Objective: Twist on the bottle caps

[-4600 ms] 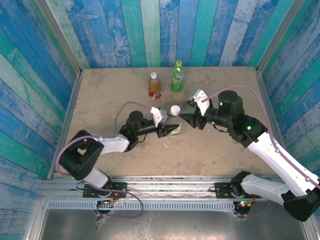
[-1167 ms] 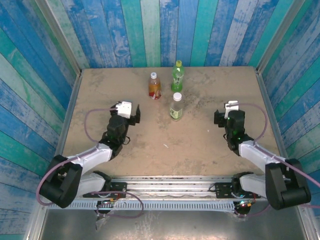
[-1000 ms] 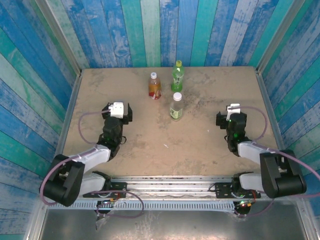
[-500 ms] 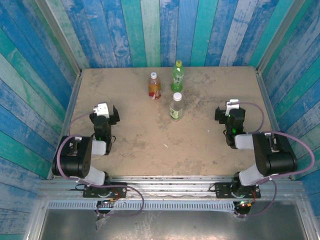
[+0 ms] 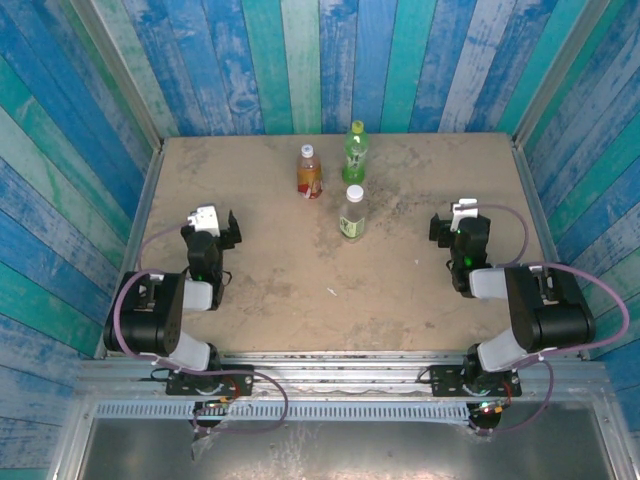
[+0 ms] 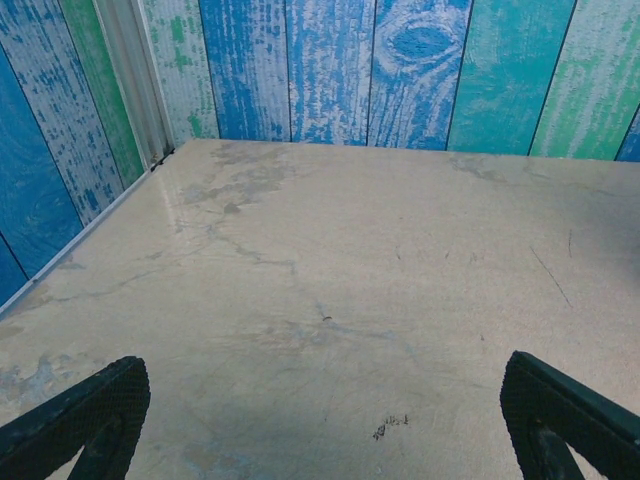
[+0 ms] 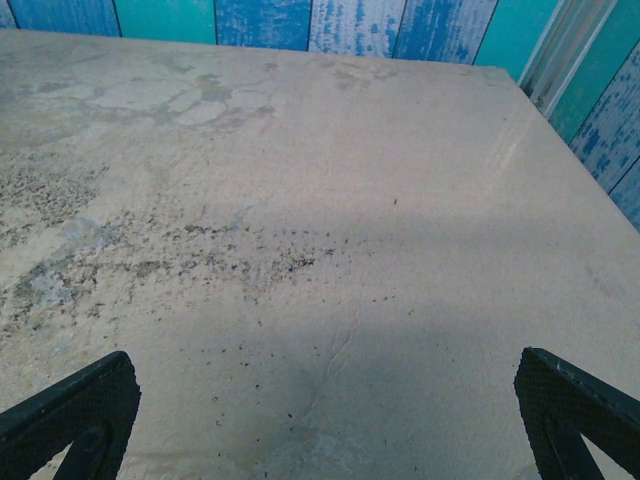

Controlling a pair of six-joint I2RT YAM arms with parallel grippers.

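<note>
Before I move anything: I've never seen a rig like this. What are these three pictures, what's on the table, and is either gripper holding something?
Two robot arms are bolted at the table's near edge. The overhead picture looks down from behind them; the other two come from a camera on each wrist, past its own dark fingers. The left gripper and right gripper are open and hold nothing. Three bottles stand upright: amber bottle and green bottle near the far wall, clear bottle near the table's middle. Each wears a cap, like the white cap on the clear one; tightness I cannot tell.
</note>
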